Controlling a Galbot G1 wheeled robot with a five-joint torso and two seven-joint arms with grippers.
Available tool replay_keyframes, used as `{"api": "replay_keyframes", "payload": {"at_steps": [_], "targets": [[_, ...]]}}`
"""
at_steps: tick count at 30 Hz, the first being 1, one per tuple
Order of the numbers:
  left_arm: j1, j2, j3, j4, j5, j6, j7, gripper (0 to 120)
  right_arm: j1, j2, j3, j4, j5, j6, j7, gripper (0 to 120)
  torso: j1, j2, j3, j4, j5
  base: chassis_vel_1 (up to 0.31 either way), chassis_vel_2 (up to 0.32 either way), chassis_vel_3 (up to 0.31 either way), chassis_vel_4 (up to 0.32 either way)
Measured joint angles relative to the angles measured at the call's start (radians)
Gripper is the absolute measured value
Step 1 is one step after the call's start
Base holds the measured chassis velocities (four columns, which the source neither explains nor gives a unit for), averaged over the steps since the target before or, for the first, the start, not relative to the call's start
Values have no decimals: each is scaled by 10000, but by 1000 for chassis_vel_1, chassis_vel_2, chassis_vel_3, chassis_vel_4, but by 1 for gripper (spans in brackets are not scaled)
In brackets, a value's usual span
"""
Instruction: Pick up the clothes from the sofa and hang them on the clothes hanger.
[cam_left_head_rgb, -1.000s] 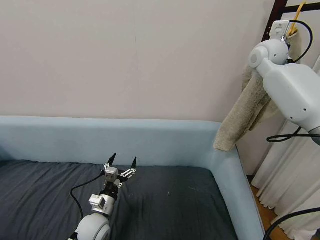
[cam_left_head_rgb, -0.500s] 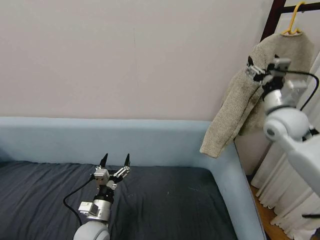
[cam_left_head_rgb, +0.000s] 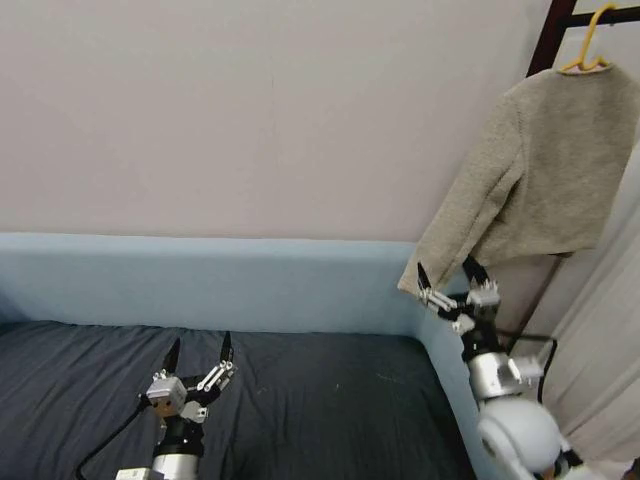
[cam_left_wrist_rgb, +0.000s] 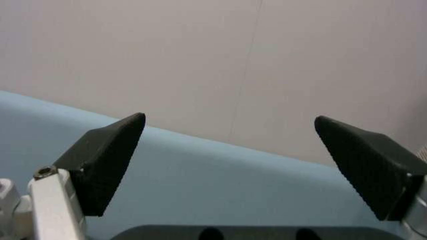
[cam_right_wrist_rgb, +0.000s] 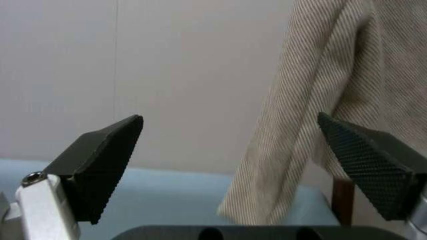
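Your right gripper (cam_left_head_rgb: 445, 272) stands with jaws spread and empty, just below the sweater's hanging cuff. The sweater (cam_left_head_rgb: 545, 170) hangs on the yellow hanger (cam_left_head_rgb: 590, 47), which is hooked to the dark rack (cam_left_head_rgb: 551, 36) above it, so the hanging looks done. Draw the arm down and clear of the sweater; a fingertip catching the cuff could drag it off. Below the sweater runs the sofa (cam_left_head_rgb: 220, 280). Well apart from the sweater, low over the dark cushion (cam_left_head_rgb: 340, 410), your left gripper (cam_left_head_rgb: 200, 348) waits, likewise spread and empty. A pale curtain (cam_left_head_rgb: 610, 330) hangs under the sweater's hem; keep off it.
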Motion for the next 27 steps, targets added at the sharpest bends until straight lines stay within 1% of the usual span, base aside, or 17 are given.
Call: {"api": "replay_keyframes", "payload": {"at_steps": [1, 2, 5, 6, 9, 10, 12, 15, 27], "targets": [[0, 0, 0, 0, 0, 0, 0, 100, 0, 0, 0, 0, 0, 0, 0, 100, 0, 0, 0, 0, 0, 0, 0, 0, 0], [200, -168, 23, -20, 251, -214, 117, 100, -543, 455, 169, 192, -619, -164, 21, 100, 0, 0, 1, 5, -3, 0, 0, 0, 0], [674, -447, 142, -231, 622, -352, 144, 100, -1738, 1490, 512, 721, -1995, -650, 70, 100, 0, 0, 0, 5, -3, 0, 0, 0, 0], [674, -447, 142, -231, 622, -352, 144, 100, -1738, 1490, 512, 721, -1995, -650, 70, 100, 0, 0, 0, 5, -3, 0, 0, 0, 0], [873, -366, 196, -408, 689, -242, 42, 100, -2615, 1984, 829, 1157, -2475, -771, 85, 100, 0, 1, 0, 6, -3, 0, 0, 0, 0], [931, -298, 200, -487, 690, -129, -4, 100, -2915, 2096, 1029, 1346, -2514, -843, 100, 100, 0, 0, 0, 3, -4, 0, 0, 0, 0], [1000, -230, 209, -572, 696, 23, -86, 100, -3099, 2141, 1172, 1481, -2504, -901, 113, 100, 1, 0, 1, 1, -4, 0, 0, 0, 0], [1024, -184, 218, -618, 698, 119, -135, 100, -3172, 2146, 1236, 1545, -2452, -945, 125, 100, 2, -1, 1, 7, -3, 0, 0, 0, 0], [995, -158, 228, -612, 677, 136, -148, 100, -3083, 2090, 1197, 1525, -2357, -960, 149, 100, 3, -2, 2, 5, -2, 0, 0, 0, 0]]}}
